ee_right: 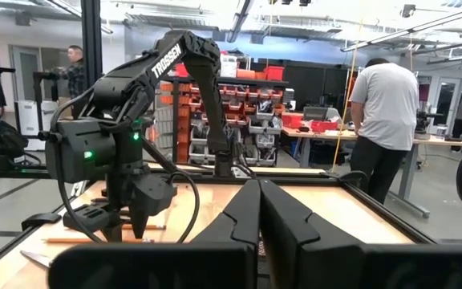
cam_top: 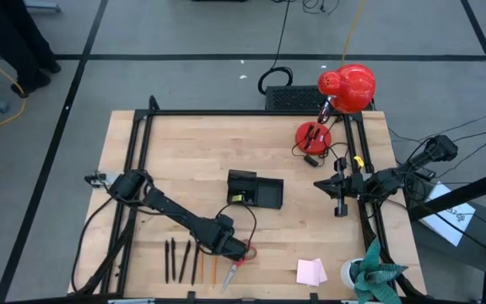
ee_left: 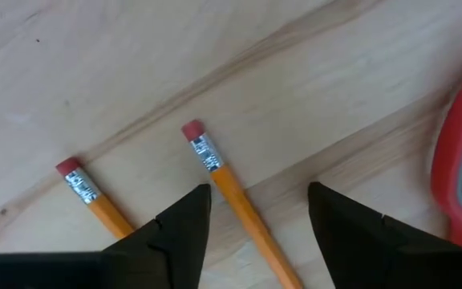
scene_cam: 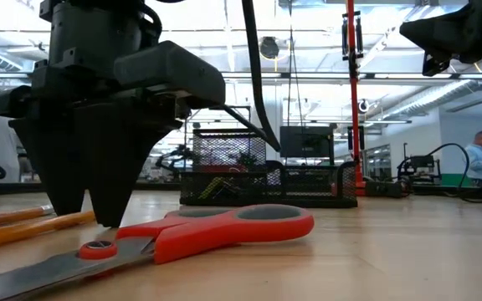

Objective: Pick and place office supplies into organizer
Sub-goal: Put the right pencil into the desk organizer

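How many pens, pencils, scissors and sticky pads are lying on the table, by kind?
Pens: 4
Pencils: 2
Scissors: 1
Pink sticky pad: 1
Total: 8
Left gripper, open, straddles one pencil; right gripper waits near the table's right edge.

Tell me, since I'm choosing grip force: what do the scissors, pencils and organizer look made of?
Scissors: glossy red handles, likely plastic; dull grey blades, apparently metal. Pencils: orange-painted, probably wood, with silvery banded ferrules and pink rubber-looking erasers. Organizer: black see-through mesh, seemingly wire metal.
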Tool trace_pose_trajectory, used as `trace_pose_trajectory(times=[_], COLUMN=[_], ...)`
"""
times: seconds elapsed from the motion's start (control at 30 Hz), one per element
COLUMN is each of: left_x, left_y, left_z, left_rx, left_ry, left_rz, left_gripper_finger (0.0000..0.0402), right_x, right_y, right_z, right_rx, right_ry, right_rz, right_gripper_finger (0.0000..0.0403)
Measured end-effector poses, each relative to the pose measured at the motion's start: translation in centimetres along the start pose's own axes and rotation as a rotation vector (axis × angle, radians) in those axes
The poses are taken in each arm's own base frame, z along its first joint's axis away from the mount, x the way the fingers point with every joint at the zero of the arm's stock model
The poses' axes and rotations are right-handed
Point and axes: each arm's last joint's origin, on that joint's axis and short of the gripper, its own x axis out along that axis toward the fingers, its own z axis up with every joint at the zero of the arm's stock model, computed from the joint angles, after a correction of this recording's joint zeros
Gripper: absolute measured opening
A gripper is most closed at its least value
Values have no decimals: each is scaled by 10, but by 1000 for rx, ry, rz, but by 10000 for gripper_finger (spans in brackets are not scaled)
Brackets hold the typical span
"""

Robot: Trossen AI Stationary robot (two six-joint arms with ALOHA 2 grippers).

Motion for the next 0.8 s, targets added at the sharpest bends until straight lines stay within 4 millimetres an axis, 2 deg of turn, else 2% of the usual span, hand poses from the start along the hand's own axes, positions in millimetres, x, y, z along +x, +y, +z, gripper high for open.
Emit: trace_pose_trajectory(times=[0.4,0.8], left_x=[1,1], left_y=[2,1], left_z=[-1,0], left_rx=[62,115], left_ry=[16,-34], left_rz=[13,13], left_gripper_finger=[95,61], right_x=[0,0], right_y=[0,0], right_z=[0,0], right_rx=[-2,-10], right_ry=[-1,0], right_rz=[0,1], right_gripper_finger=[1,1])
